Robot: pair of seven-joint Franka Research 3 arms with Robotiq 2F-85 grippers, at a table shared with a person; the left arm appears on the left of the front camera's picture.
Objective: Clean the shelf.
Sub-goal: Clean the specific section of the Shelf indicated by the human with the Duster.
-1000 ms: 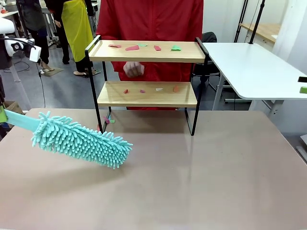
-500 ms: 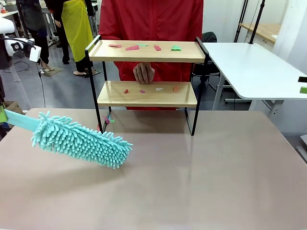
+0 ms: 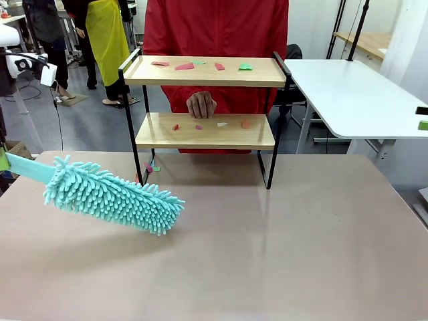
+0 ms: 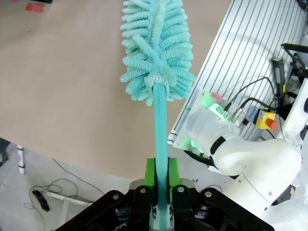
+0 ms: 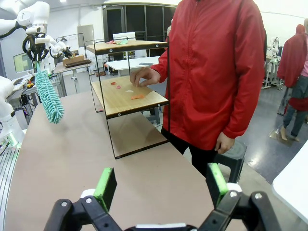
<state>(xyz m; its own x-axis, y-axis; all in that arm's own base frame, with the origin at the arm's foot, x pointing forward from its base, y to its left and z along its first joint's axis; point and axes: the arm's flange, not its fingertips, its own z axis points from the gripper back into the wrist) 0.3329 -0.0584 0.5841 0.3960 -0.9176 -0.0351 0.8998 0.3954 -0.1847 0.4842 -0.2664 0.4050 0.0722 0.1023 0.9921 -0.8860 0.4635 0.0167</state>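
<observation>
Shelf (image 3: pixel 265 72) at the far edge of the bench (image 3: pixel 287 254), mid-width, upright on four black legs, two wooden boards. The top board carries red, pink and green paper scraps (image 3: pixel 184 66), spread from its left part to right of middle. The lower board carries small bits (image 3: pixel 221 124) in red, pink, white and orange, in a loose row. Stray bits (image 3: pixel 151 167) lie on the bench by the shelf's left legs. A person (image 3: pixel 214 27) in a red jacket stands right behind the shelf; the person's hand (image 3: pixel 201 105) sits between the boards, fingers down at the lower board's back edge.

Left end effector (image 4: pixel 161 168) is clamped on the teal handle of a fluffy duster (image 3: pixel 114 195) – head tilted, tip low over the bench's left part, contact not clear. Right end effector (image 5: pixel 161 185) has its jaws wide apart, nothing between them.

Open brown bench surface lies between duster and shelf legs, and across the whole right side – the shelf's front edges are unobstructed.
</observation>
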